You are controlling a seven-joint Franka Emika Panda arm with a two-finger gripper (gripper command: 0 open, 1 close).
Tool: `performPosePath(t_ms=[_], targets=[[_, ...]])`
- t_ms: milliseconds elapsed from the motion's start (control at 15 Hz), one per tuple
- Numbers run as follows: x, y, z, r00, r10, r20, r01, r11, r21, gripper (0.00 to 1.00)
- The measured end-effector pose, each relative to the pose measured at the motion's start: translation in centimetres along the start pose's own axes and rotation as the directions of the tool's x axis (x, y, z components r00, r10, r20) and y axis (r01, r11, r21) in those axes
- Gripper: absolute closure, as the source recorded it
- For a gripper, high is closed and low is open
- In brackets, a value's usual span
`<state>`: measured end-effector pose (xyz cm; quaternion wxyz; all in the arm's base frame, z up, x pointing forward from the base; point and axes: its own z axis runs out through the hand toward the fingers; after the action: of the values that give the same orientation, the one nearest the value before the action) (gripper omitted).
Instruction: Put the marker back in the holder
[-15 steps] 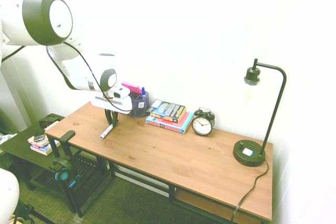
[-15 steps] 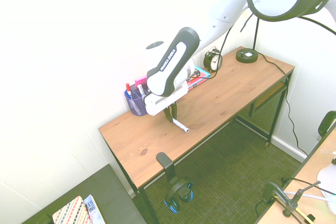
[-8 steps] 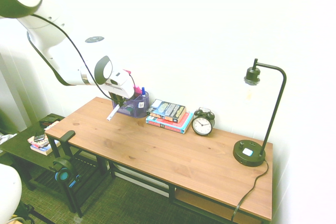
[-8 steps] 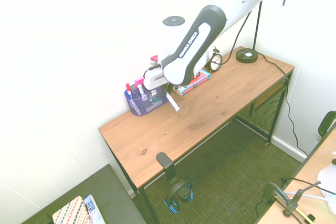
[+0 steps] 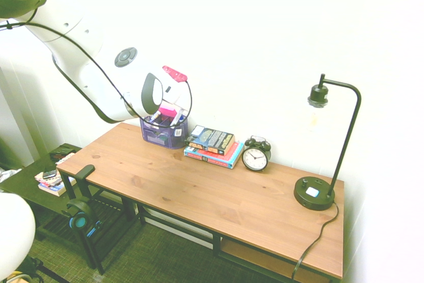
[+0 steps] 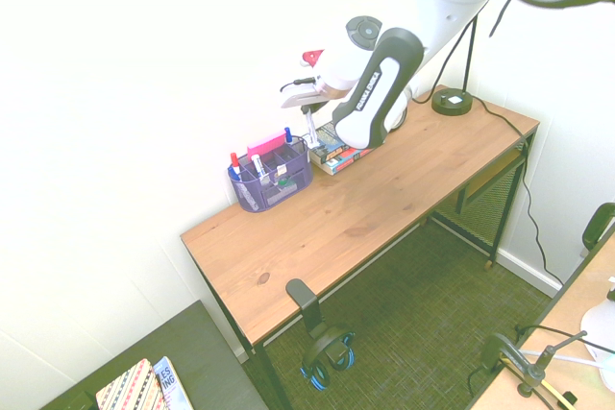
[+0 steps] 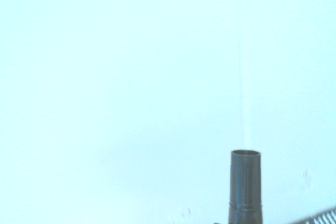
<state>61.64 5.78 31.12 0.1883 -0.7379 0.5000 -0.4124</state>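
The holder (image 6: 272, 185) is a dark purple see-through mesh organizer at the desk's back left, by the wall (image 5: 164, 134). My gripper (image 6: 309, 120) hangs just above the holder's end nearest the books, shut on the marker (image 6: 315, 141). The marker's white barrel points down at a slight slant, its lower end level with the holder's rim. In the wrist view the marker's black cap (image 7: 245, 192) rises from the bottom edge against the bare wall. In the first exterior view the marker's white barrel shows below the hand, over the holder.
In the holder stand a red-capped pen (image 6: 233, 157), a blue-capped pen (image 6: 286, 134) and a pink item (image 6: 263, 147). A stack of books (image 5: 213, 144), a black alarm clock (image 5: 256, 156) and a desk lamp (image 5: 317, 193) line the desk's back. Headphones (image 5: 79, 217) hang off its left end.
The gripper has carried the marker up off the desk and back toward the wall, from in front of the holder to above it. The marker has turned from slanted to nearly upright.
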Motion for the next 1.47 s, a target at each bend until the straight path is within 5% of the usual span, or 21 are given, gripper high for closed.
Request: performPosePath(t_ms=[200,800,867,1467], targets=[[-2.5,-0.9,-0.6,0.995,0.017,-0.100,-0.013,0.999,0.038,1.00],[-5.1,0.4,2.3,0.995,0.007,-0.104,-0.009,1.000,-0.020,1.00],[-5.2,0.4,2.5,0.995,0.004,-0.103,-0.006,1.000,-0.026,0.00],[-5.4,0.3,4.2,0.995,-0.009,-0.103,0.001,0.997,-0.074,0.00]])
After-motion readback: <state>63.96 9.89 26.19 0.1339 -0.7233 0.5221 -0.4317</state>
